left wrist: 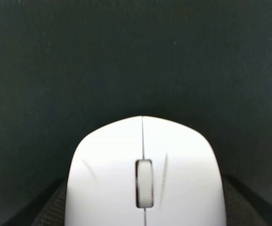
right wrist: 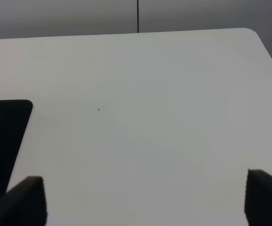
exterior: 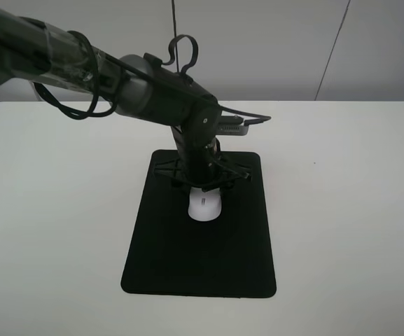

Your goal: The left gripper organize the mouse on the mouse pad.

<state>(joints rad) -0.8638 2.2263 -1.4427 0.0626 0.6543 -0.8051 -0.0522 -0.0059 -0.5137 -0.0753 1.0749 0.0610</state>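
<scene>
The white mouse lies on the black mouse pad, in its far half, scroll wheel toward the near edge. My left gripper reaches down from the upper left and stands over the mouse's far end. In the left wrist view the mouse fills the space between the black fingers, which press against its two sides, with the pad beneath. My right gripper hovers over bare table with its fingers wide apart and nothing between them. It does not show in the exterior high view.
The pad rests on a white table with rounded far corners. A corner of the pad shows in the right wrist view. A wall stands behind the table's far edge.
</scene>
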